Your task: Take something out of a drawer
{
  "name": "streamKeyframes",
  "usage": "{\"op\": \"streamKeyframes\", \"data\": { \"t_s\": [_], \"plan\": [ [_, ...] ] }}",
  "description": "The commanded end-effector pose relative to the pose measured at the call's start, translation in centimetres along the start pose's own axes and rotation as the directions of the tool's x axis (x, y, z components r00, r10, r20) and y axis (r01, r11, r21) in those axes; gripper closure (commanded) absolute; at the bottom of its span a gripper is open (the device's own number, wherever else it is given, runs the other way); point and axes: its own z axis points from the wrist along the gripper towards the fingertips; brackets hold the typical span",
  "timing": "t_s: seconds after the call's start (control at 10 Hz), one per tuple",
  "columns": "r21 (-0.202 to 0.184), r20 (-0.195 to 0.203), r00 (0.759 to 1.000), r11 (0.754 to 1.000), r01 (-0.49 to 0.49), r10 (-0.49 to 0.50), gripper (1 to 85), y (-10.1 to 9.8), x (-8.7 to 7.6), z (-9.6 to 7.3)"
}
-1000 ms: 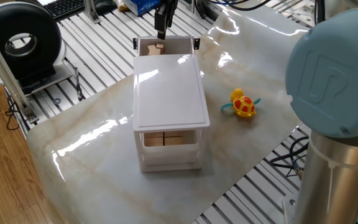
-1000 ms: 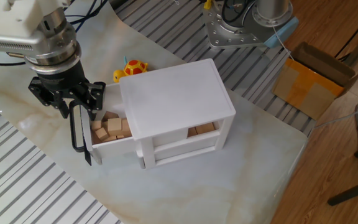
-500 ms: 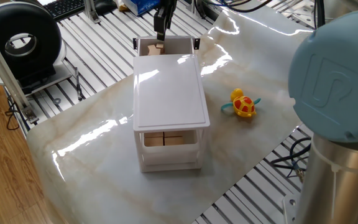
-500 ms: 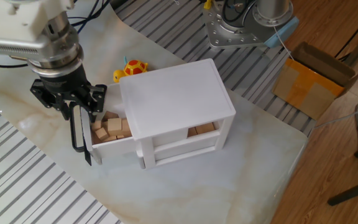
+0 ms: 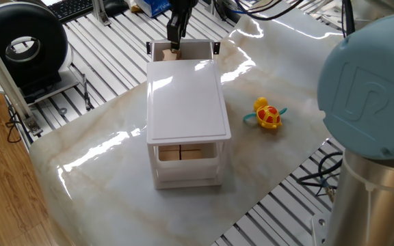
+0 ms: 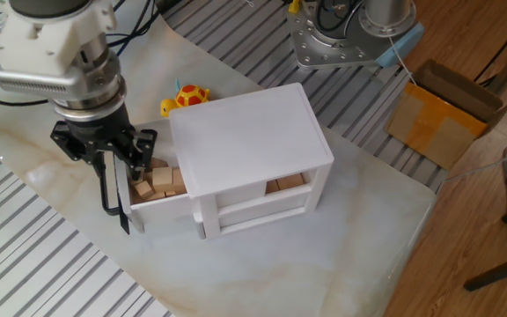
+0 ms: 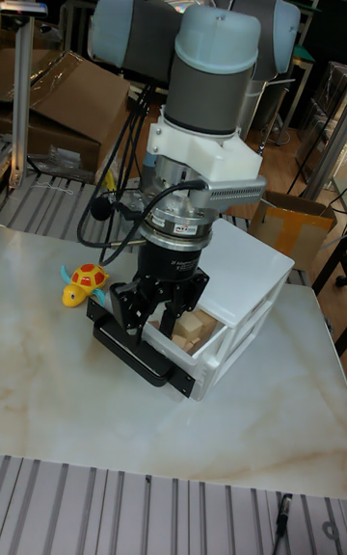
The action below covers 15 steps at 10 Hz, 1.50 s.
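The white drawer (image 6: 148,204) stands pulled out of the top of the small white cabinet (image 6: 249,141), with several pale tan cubes (image 6: 164,182) inside. My gripper (image 6: 120,164) hangs over the drawer's outer end, open, with its black fingers spread and lowered to the drawer's rim. In the tall fixed view the gripper (image 7: 157,317) sits just left of the cubes (image 7: 196,330); whether a finger touches one cannot be told. From the opposite side the gripper (image 5: 175,42) is above the drawer (image 5: 181,48), and one cube (image 5: 170,55) shows beneath it.
A yellow-and-red toy (image 5: 267,115) lies on the marble sheet beside the cabinet. A lower drawer (image 5: 183,154) also shows tan blocks. A cardboard box (image 6: 447,113) sits off the table, and a black round device (image 5: 24,46) stands at the far left.
The gripper has barely moved and is still at the drawer's outer end. Its fingers stay spread. Drawer and cubes have not moved.
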Motion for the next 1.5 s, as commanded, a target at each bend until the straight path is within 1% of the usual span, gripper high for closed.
{"op": "streamKeyframes", "data": {
  "t_s": [0.0, 0.1, 0.2, 0.4, 0.6, 0.9, 1.3, 1.4],
  "plan": [
    [-0.015, 0.012, 1.000, 1.000, 0.010, -0.010, 36.0, -0.9, -0.8, 0.2],
    [-0.024, 0.013, 1.000, 1.000, 0.014, -0.014, 36.0, -1.3, -0.9, 0.1],
    [-0.025, 0.011, 1.000, 1.000, 0.019, -0.018, 36.0, -1.7, -0.9, 0.0],
    [-0.013, 0.002, 1.000, 0.999, 0.029, -0.029, 37.0, -2.1, -0.7, 0.1],
    [-0.011, -0.011, 0.999, 0.999, 0.042, -0.042, 37.7, -2.2, -0.3, 0.0],
    [-0.016, -0.013, 0.999, 0.999, 0.031, -0.031, 38.0, -1.8, 0.0, -0.4],
    [-0.031, -0.011, 1.000, 0.999, 0.008, -0.009, 38.0, -0.6, 0.9, -1.8],
    [-0.010, -0.019, 1.000, 1.000, 0.009, -0.009, 38.0, -0.7, 1.4, -2.3]
  ]
}}
